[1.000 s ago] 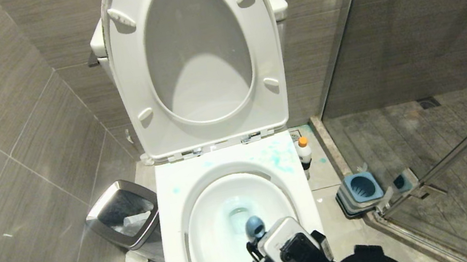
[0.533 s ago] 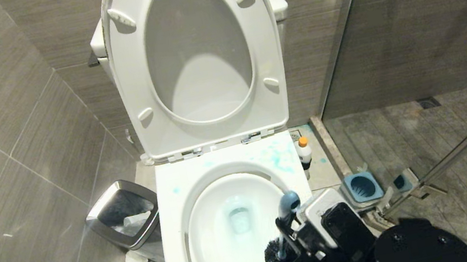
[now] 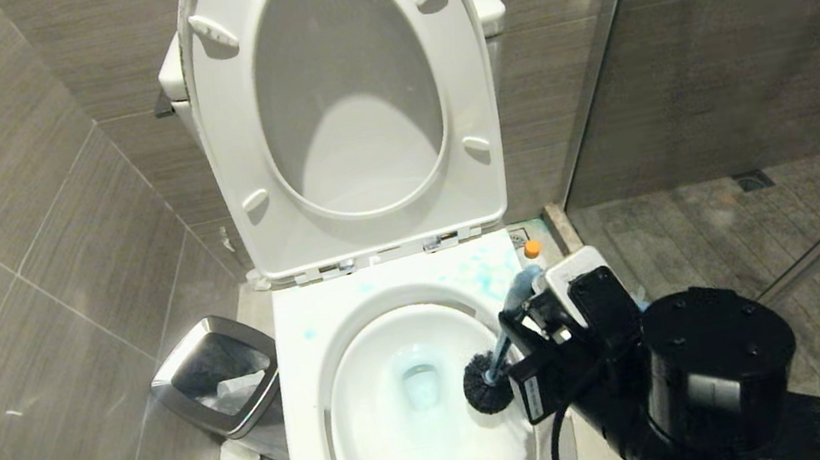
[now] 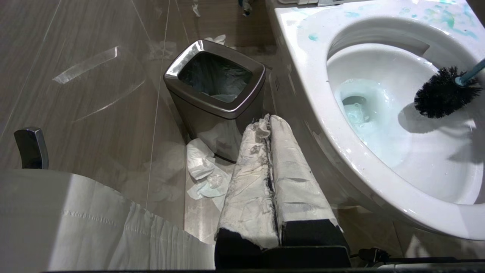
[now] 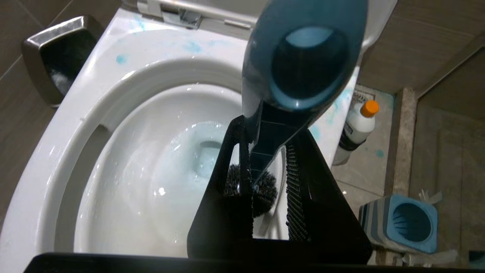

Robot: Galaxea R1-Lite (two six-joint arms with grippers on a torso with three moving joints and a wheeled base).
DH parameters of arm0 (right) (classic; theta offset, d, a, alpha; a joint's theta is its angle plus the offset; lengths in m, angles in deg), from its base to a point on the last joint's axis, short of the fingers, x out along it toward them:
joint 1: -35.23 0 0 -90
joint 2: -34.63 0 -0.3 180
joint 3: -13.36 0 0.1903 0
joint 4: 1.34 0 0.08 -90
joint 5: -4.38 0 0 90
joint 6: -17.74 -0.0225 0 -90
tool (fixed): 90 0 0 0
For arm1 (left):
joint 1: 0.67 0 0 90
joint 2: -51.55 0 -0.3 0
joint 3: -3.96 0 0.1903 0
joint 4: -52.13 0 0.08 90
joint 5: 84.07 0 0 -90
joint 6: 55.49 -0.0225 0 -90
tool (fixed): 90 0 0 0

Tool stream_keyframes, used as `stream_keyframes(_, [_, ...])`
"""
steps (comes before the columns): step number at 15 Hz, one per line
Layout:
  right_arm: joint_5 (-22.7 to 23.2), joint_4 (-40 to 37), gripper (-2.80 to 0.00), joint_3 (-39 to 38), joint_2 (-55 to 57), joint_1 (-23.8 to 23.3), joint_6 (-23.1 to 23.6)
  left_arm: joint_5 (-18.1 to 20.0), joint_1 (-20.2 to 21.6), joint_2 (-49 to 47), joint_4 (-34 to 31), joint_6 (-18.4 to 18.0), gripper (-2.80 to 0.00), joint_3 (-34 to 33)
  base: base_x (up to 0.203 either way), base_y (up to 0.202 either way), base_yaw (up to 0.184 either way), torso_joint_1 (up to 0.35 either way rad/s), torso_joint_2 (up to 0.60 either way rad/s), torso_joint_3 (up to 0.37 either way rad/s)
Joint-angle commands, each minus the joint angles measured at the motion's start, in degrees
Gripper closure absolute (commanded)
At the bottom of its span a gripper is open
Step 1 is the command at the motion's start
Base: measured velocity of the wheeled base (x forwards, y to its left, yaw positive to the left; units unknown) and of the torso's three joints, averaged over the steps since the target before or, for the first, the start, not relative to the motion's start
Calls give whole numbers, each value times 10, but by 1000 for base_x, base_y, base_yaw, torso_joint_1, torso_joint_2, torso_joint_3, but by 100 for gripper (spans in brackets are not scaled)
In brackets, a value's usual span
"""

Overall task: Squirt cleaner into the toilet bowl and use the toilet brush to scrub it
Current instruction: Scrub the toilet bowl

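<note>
One gripper (image 3: pixel 516 329), the right, clamps the brush (image 3: pixel 488 383), head at the bowl (image 3: pixel 382 454) right wall; I'd press bristles firmly, sweep under the rim. Left gripper (image 4: pixel 269 151) closed, idle.

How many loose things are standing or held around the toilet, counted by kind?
Cleaner bottle: 1
Toilet brush: 1
Brush holder: 1
Waste bin: 1
Total: 4

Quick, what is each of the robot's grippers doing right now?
Left gripper: shut, empty, parked beside the toilet.
Right gripper: shut on the blue-grey handled toilet brush, bristle head inside the white ceramic toilet bowl.
</note>
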Motion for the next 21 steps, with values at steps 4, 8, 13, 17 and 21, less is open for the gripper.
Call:
stream_keyframes(4, [36,2,0,120,70,-28,36,0,0,-1,0,0,0,0,0,0,0,0,0,0])
stream_keyframes(8, [61,-24,0,206,128,-30,49,0,0,-1,0,0,0,0,0,0,0,0,0,0])
stream_keyframes(13, [69,-28,0,270,204,-31,47,0,0,-1,0,0,0,0,0,0,0,0,0,0])
stream_keyframes(17, [69,-32,0,326,280,-37,41,0,0,-1,0,0,0,0,0,0,0,0,0,0])
stream_keyframes(21, [73,-61,0,382,317,-48,41,0,0,-1,0,0,0,0,0,0,0,0,0,0])
